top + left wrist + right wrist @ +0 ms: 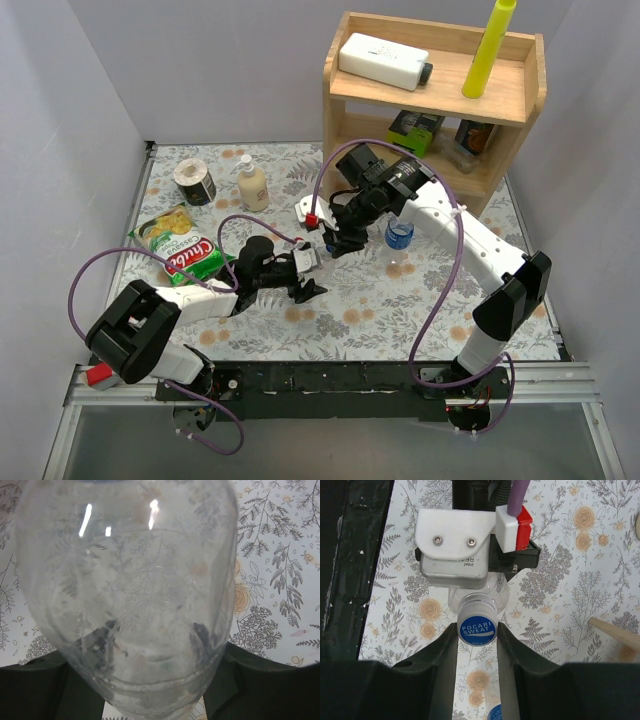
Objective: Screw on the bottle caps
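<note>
My left gripper is shut on the plain clear bottle, which fills the left wrist view between the dark fingers. In the right wrist view the same bottle carries a blue cap marked with white lettering. My right gripper is shut on that cap, with both fingers touching its sides. In the top view my right gripper meets the left one mid-table. The bottle with the blue label stands just right of them. Its blue cap shows at the bottom edge of the right wrist view.
A cream bottle, a tape roll and a green snack bag lie at the back left. A wooden shelf with a white box and a yellow tube stands at the back right.
</note>
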Controlling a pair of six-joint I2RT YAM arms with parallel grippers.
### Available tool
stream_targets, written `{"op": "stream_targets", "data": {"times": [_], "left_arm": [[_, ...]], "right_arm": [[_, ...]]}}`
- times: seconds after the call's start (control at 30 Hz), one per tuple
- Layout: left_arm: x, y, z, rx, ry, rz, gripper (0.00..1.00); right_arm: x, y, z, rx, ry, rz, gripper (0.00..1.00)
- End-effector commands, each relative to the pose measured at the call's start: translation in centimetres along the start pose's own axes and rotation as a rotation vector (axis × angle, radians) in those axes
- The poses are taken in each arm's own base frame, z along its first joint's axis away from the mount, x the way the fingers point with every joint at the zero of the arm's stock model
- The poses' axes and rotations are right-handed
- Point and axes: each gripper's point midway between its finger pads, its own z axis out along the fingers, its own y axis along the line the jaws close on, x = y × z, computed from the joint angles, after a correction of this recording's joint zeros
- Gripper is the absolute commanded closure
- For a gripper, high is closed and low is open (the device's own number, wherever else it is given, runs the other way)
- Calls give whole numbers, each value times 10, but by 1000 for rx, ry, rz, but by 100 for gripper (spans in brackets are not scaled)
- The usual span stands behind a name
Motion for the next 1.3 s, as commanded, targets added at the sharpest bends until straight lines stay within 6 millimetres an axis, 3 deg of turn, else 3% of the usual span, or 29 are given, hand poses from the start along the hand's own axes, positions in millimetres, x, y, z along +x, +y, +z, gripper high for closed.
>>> {"op": "stream_targets", "data": {"times": [0.0, 0.33, 0.6, 0.8, 0.9, 0.93, 0.97, 1.0, 1.27], "left_arm": [[-94, 28, -5, -95, -242, 198, 100], [-104, 29, -9, -125, -299, 73, 100], [-80, 29, -5, -133, -228, 27, 100], [-65, 26, -4, -129, -185, 9, 100], [-59, 23, -4, -119, -170, 0, 100], [-58, 22, -4, -115, -167, -3, 100], [-54, 21, -3, -110, -158, -8, 100], [-51, 19, -3, -106, -151, -12, 100], [-42, 5, -2, -41, -126, -80, 100]], "right_arm": [[19, 19, 9, -98, 103, 148, 78], [25, 17, 15, -39, 163, 257, 78], [20, 10, 15, 39, 159, 429, 78], [15, -2, 13, 72, 167, 459, 71], [15, -6, 11, 92, 173, 453, 59], [16, -9, 9, 107, 179, 451, 43], [14, -11, 7, 118, 173, 441, 35], [11, -12, 2, 135, 166, 425, 11], [6, -16, -40, 205, 99, 362, 6]]}}
